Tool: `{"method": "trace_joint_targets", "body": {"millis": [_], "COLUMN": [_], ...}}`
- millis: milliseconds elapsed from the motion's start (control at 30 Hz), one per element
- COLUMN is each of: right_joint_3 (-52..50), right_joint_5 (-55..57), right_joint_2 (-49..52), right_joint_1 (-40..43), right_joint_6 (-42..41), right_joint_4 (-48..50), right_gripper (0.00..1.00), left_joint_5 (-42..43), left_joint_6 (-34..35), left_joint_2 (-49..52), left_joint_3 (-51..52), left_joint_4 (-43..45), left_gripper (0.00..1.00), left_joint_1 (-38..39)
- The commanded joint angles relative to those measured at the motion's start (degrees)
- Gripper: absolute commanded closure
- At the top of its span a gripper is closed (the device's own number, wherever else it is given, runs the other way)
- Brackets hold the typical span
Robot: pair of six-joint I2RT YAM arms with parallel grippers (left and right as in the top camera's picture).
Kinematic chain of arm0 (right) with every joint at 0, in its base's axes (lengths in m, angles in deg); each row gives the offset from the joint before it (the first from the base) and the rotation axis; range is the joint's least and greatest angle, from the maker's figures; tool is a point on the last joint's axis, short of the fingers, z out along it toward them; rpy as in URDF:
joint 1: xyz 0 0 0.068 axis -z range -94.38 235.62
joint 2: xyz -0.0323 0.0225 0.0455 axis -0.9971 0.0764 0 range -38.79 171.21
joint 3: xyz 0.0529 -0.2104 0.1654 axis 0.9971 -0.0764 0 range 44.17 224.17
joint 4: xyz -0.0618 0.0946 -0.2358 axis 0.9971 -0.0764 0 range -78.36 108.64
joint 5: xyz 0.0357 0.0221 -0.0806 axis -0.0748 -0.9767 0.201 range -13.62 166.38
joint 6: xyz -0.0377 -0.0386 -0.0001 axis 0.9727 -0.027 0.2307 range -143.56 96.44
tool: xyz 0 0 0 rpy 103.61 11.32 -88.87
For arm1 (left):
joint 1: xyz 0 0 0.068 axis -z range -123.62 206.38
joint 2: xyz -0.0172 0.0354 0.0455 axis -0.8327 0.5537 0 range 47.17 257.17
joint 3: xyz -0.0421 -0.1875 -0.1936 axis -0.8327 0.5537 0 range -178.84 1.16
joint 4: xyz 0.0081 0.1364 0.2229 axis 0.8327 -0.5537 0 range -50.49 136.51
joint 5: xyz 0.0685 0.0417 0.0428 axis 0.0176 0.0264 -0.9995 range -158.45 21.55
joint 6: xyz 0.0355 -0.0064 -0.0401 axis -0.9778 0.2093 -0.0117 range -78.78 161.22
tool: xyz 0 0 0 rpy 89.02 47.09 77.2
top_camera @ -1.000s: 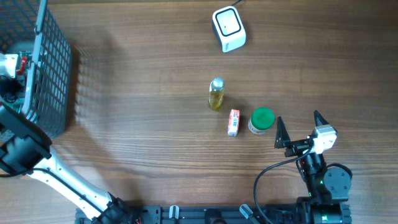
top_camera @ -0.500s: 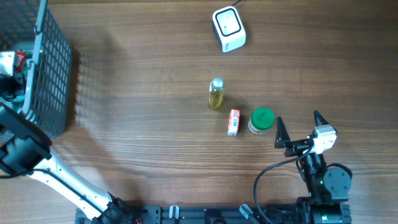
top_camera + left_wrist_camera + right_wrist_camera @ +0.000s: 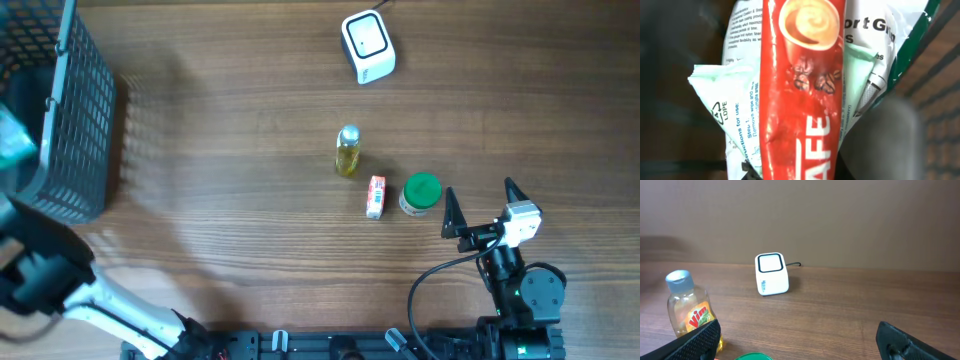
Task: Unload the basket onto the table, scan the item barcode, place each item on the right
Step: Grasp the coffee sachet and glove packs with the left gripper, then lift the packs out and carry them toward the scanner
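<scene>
Red, glossy film marks the task's thing: a red coffee sachet [image 3: 800, 100], long and flat, printed with a cup, beans and white lettering. It fills the left wrist view, and it is now above the wire basket [image 3: 75, 120] at the far left edge of the surface [image 3: 230, 230]. Over the last second the left end effector [image 3: 792, 172] has gone from part-open to pinched narrow. The sachet runs straight down between its blurred dark fingers, so it is probably clamped on the sachet, though the contact itself is out of focus. Overhead, the left arm is now smeared with motion and sits differently beside the basket. I judge that the pick is made and the lift out is well under way. No barcode shows on the printed face, so the sachet may need turning before the scan. Behind it lie a crinkled pale green packet [image 3: 725, 110] with small usage text and a white-and-green pouch [image 3: 890, 35], both soft and creased. The basket is stiff dark grid wire. Well apart, across matte brown wood grain, stands the boxy white scanner [image 3: 368, 45] with its cable. Nearer are a clear Vim bottle [image 3: 347, 152] of yellow liquid, a small red-and-white carton [image 3: 376, 196] and a green-lidded jar [image 3: 421, 192], all unmoved. The right end effector [image 3: 478, 205] has stayed spread wide and empty.
</scene>
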Motion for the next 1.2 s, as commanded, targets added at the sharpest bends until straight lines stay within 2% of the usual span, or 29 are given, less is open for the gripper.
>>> {"method": "trace_joint_targets", "body": {"millis": [0,300,467,633,767,1000,1167], "right_joint_3": [-0.15,-0.15,-0.15,-0.15,-0.15,-0.15,-0.15], "right_joint_5": [-0.09,-0.09,-0.09,-0.09,-0.09,-0.09,-0.09], "right_joint_2": [0.00,0.00,0.00,0.00,0.00,0.00,0.00], "right_joint_1": [-0.09,-0.09,-0.09,-0.09,-0.09,-0.09,-0.09], "right_joint_6": [0.15,0.13,0.15,0.17,0.15,0.17,0.15], "right_joint_4": [0.20,0.20,0.20,0.20,0.20,0.20,0.20], "right_gripper": [0.00,0.00,0.00,0.00,0.00,0.00,0.00], "left_joint_5": [1.73,1.73,1.70,1.70,1.64,-0.02,-5.22], "left_joint_6": [5.51,14.36,18.95,24.85,27.30,32.30,34.95], "left_joint_2": [-9.68,-22.34,-29.51,-36.72,-40.39,-39.58,-39.30], "left_joint_3": [-1.05,-1.05,-1.05,-1.05,-1.05,1.33,10.64], "left_joint_4": [2.43,2.97,-0.94,-6.93,-16.59,-30.67,-30.69], "left_gripper": [0.96,0.96,0.96,0.96,0.96,0.96,0.96], "left_joint_1": [-0.15,0.94,5.29,13.42,22.67,35.63,43.32]}}
